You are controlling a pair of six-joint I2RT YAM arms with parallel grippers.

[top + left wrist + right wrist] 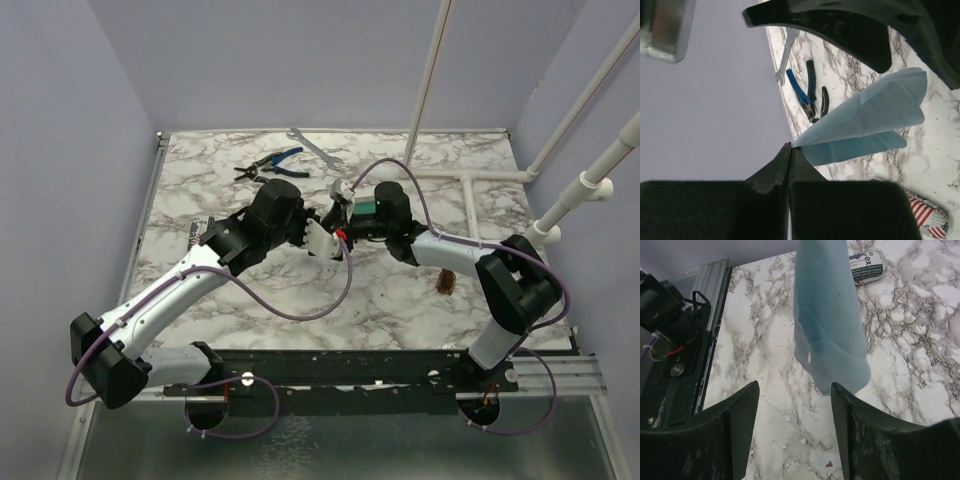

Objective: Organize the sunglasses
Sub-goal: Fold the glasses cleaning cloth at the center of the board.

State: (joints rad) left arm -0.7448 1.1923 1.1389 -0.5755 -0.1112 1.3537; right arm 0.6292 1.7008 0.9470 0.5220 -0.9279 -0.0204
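The sunglasses (446, 283) show as a small brown shape on the marble table, beside the right arm's forearm, with neither gripper near them. They are out of both wrist views. My left gripper (790, 146) is shut on a corner of the light blue cloth (870, 115) and holds it above the table. The cloth hangs down in the right wrist view (825, 315), its lower end just ahead of my right gripper (795, 387), which is open and empty. Both grippers meet over mid-table, the left gripper (325, 238) next to the right gripper (350, 215).
A small oblong case with printed markings (866, 266) lies beyond the cloth; it also shows in the left wrist view (927, 217). Blue-handled pliers (275, 163) and a wrench (315, 148) lie at the back. White pipes (480, 178) stand at the back right.
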